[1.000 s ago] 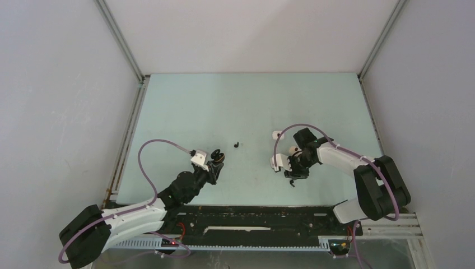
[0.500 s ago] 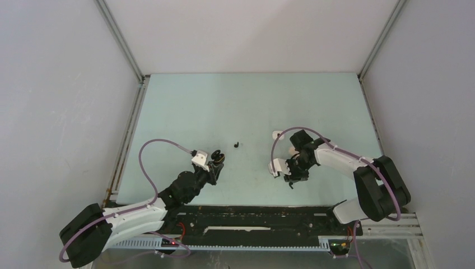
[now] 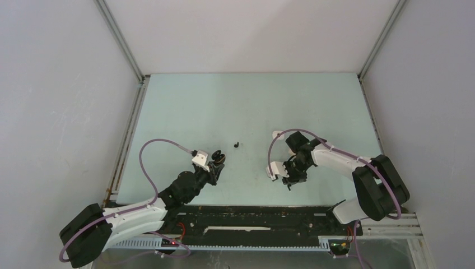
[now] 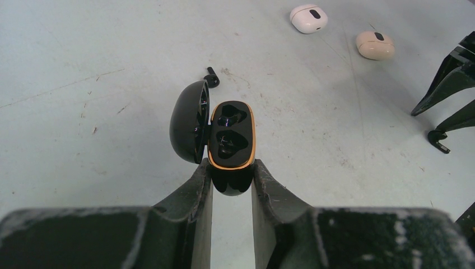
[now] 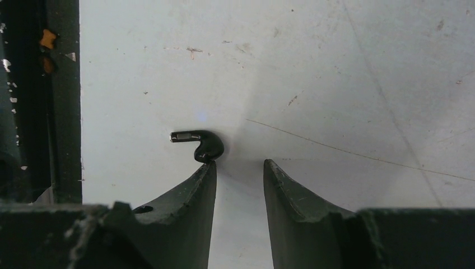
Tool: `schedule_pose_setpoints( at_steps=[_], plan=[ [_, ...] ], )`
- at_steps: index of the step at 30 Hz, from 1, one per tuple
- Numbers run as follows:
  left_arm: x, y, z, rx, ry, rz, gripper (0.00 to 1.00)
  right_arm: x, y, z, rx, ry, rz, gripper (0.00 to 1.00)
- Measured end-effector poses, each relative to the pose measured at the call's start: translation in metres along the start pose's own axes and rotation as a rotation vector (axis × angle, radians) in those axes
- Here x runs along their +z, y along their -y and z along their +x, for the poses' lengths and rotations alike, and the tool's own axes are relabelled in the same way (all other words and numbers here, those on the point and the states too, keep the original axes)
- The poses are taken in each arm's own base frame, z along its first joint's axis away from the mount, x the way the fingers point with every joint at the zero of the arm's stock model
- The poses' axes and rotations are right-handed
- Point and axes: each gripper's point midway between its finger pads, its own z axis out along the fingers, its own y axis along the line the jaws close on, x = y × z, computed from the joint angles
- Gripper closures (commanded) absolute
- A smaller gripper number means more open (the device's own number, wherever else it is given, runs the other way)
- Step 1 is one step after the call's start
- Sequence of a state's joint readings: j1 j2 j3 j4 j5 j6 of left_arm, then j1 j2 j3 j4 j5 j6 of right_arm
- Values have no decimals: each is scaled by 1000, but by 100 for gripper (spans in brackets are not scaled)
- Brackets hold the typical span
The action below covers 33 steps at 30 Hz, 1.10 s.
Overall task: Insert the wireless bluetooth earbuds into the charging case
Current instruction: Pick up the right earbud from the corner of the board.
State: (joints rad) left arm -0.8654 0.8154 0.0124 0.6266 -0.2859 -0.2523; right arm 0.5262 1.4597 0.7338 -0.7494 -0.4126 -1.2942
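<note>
Likely light and slick, the black earbud [image 5: 208, 147] sits eleven o'clock of the narrowly open right gripper [image 5: 239, 163]; pinch its bulb. Left gripper [image 4: 231, 165] holds the charging case [image 4: 231, 134].

Glossy black plastic charging case [image 4: 231, 137] with a shiny gold-coloured rim, glossy black plastic earbud [image 5: 204, 144], smooth satin white case [image 4: 308, 18] and beige case [image 4: 375, 45], matt pale bench [image 4: 112, 67] scuffed and finely scratched, matt black jaws flecked with wear
</note>
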Motion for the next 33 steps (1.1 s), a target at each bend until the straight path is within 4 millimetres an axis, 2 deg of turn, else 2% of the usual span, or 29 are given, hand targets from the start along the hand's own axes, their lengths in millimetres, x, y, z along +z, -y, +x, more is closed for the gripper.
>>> schedule_pose_setpoints(
  at_steps=[17, 33],
  plan=[
    [0, 0, 0, 0, -1, 3, 96, 5, -17, -13, -28, -15, -68, 59],
    [0, 2, -3, -4, 10, 8, 96, 7, -17, -15, 52, -31, -25, 63]
  ],
)
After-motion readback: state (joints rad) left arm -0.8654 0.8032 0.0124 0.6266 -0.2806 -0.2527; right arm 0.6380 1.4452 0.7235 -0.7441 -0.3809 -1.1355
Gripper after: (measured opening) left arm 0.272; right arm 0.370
